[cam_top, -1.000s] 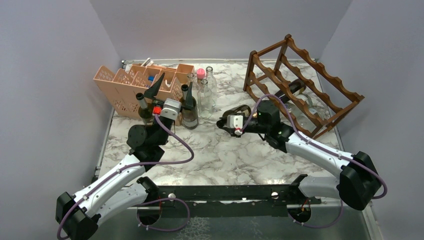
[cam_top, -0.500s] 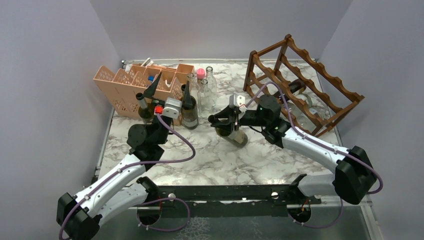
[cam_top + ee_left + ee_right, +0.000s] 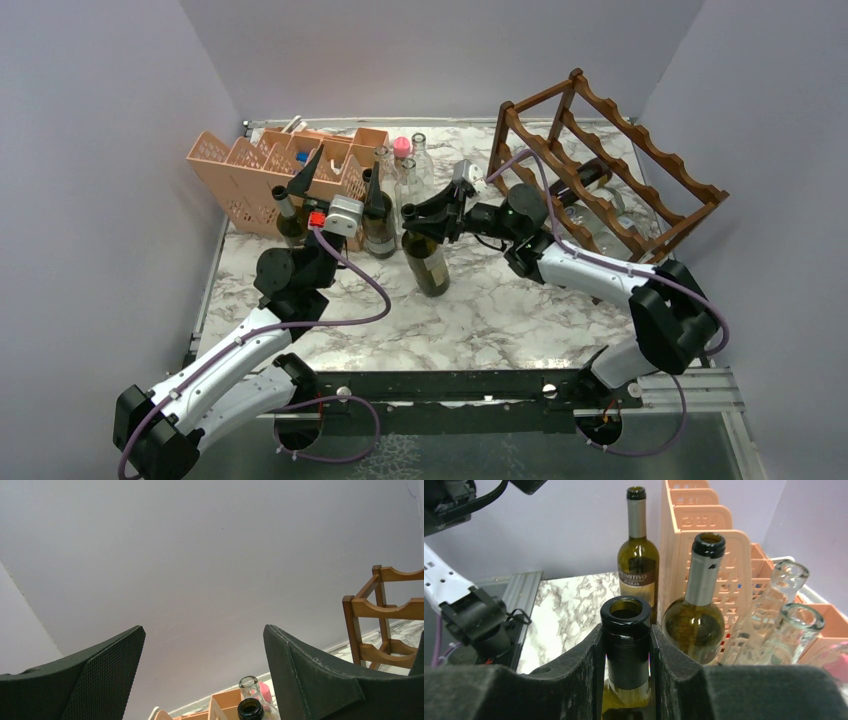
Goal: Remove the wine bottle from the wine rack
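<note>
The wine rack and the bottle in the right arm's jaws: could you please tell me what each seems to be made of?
The wine rack looks like wood, stained dark reddish-brown with a slight sheen; its slats are cut in wavy, scalloped curves. The bottle appears to be olive-green glass with a glossy finish; its rim catches highlights and its body looks translucent.

Wine bottle [image 3: 430,266] stood hemmed in: dark bottle [image 3: 378,230] just left, clear glass bottles [image 3: 410,190] close behind, peach organiser [image 3: 240,175] further left. Bare desk [image 3: 500,310] lay open on near side, and rightward toward wine rack [image 3: 648,140].
</note>
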{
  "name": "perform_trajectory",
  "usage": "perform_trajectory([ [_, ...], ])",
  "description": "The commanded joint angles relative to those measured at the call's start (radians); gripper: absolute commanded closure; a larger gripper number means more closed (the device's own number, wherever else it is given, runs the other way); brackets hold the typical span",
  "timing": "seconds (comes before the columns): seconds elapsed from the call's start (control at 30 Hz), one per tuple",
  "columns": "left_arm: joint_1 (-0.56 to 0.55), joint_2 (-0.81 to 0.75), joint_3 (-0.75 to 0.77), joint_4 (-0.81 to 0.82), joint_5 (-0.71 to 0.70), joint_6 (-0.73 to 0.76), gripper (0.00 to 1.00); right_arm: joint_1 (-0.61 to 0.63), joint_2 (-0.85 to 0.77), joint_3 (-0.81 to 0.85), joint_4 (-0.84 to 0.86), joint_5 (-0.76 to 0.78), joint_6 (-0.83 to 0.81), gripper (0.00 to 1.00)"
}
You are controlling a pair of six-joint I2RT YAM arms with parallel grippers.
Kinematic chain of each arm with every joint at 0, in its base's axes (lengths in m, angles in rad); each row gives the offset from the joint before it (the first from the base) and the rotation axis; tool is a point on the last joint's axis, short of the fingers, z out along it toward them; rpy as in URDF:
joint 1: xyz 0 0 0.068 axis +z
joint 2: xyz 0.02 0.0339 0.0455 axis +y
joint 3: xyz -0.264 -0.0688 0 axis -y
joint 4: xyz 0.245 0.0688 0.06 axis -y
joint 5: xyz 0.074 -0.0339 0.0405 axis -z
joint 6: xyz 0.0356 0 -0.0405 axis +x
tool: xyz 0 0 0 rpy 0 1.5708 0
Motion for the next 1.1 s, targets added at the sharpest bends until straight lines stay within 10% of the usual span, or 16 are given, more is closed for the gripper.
perform_trajectory([
  [0.0, 0.007, -0.017, -0.009, 0.025, -0.003, -0.008, 0.06, 0.002, 0.039, 0.044, 0.288, 0.075, 0.04, 0.99],
  [0.73, 0.007, -0.017, -0.012, 0.03, 0.004, -0.012, 0.06, 0.002, 0.226, 0.014, 0.594, 0.233, -0.016, 0.97],
  [1.03, 0.007, -0.008, -0.012, 0.03, 0.004, -0.017, 0.06, 0.002, 0.143, -0.097, 0.546, 0.272, -0.062, 0.52],
  [1.07, 0.006, -0.008, -0.012, 0.03, 0.005, -0.018, 0.06, 0.001, 0.125, -0.104, 0.519, 0.28, -0.074, 0.25],
])
